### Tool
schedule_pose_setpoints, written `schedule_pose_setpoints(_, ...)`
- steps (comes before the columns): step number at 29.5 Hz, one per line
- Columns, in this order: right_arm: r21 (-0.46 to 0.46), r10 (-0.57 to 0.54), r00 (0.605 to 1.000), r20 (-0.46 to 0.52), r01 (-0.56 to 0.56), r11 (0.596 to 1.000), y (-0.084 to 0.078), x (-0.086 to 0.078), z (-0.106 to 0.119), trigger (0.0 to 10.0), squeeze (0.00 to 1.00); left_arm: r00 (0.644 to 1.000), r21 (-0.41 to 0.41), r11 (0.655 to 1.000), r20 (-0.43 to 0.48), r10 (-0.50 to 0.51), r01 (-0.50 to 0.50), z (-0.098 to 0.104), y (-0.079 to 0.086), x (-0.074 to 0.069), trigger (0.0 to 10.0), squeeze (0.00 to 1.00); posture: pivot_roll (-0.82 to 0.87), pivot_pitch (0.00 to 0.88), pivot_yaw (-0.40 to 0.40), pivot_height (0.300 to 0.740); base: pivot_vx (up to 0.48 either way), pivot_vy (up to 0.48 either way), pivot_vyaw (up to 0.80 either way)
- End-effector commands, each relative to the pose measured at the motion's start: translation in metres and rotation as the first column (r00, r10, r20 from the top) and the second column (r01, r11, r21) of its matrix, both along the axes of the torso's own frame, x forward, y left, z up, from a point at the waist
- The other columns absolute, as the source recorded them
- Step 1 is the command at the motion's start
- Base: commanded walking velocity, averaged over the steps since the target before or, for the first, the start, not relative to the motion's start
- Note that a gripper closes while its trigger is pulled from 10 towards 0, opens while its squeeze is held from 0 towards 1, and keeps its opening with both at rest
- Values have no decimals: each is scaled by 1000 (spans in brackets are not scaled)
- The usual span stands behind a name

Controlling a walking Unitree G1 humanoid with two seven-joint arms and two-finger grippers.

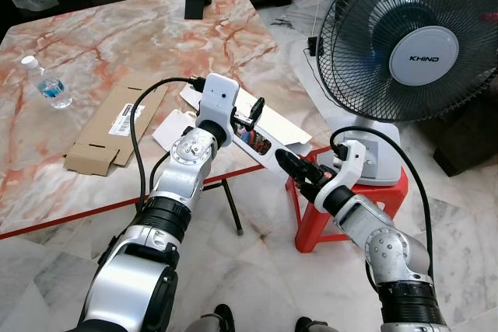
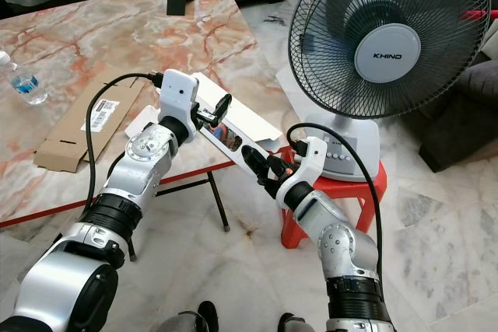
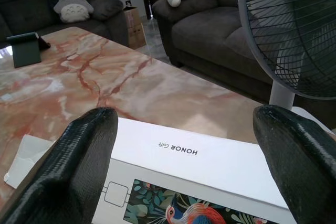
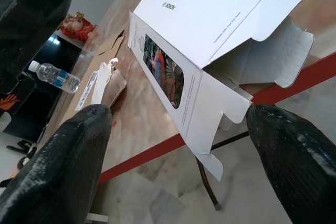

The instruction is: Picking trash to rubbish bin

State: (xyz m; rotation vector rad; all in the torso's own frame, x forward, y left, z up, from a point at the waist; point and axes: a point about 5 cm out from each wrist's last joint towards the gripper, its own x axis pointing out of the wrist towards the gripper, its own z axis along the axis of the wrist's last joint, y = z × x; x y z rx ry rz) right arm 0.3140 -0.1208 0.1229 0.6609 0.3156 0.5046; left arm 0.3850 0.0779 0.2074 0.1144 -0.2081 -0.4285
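Both sets of jaws stand wide open. At frame centre the left gripper (image 1: 253, 114) hovers level, above and just short of the long white Honor gift box (image 4: 194, 40), without pinching it, while the right gripper (image 1: 289, 165) faces the box's open flapped end just past the marble table (image 1: 117, 36) edge. Empty thin card like this is likely light but easily crushed, and glossy enough to slip; holding across the narrow width near the middle looks safest. Toward the left of the frame lie flattened brown cardboard (image 1: 109, 126) and a water bottle (image 1: 48, 83); a Khind fan (image 1: 412, 44) stands at upper right.
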Motion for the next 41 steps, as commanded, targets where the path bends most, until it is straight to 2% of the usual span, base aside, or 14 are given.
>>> schedule_pose_setpoints(1,-26,-1,1000,-17,0,1000,1,-2,-5,10000,0,1000,12,1000,-12,6,-6,0,3,2,10000,0,-81,177,81,740,0,0,0)
schedule_pose_setpoints(6,-61,-31,999,-26,29,998,-8,-6,-9,10000,0,998,48,999,-64,-22,25,-9,-1,3,10000,0,-91,192,100,740,0,0,0)
schedule_pose_setpoints(9,-66,-67,998,-22,65,996,-15,-8,-8,10000,0,993,103,992,-97,-68,78,-16,-7,4,10000,0,-107,193,117,740,0,0,0)
schedule_pose_setpoints(12,-62,-90,996,-17,88,994,-19,-12,-7,10000,0,990,107,989,-108,-91,103,-15,-11,6,10000,0,-127,195,133,740,0,0,0)
schedule_pose_setpoints(19,-53,-141,990,-1,141,989,-30,-20,-3,10000,0,982,31,993,-158,-107,114,-13,-24,12,10000,0,-179,202,150,740,0,0,0)
schedule_pose_setpoints(28,-9,-190,981,29,191,982,-39,-28,7,10000,0,961,27,991,-249,-123,134,-28,-29,11,10000,0,-210,219,164,740,0,0,0)
schedule_pose_setpoints(38,5,-193,981,22,193,981,-37,-28,7,10000,0,940,-24,981,-285,-189,191,-35,-36,7,10000,0,-192,218,163,740,0,0,0)
schedule_pose_setpoints(40,16,-189,982,30,188,982,-35,-25,9,10000,0,923,-82,972,-303,-236,221,-38,-42,3,10000,0,-181,215,163,740,0,0,0)
schedule_pose_setpoints(41,16,-189,982,30,188,982,-35,-25,9,10000,0,923,-82,972,-303,-236,221,-38,-42,3,10000,0,-181,215,163,740,0,0,0)
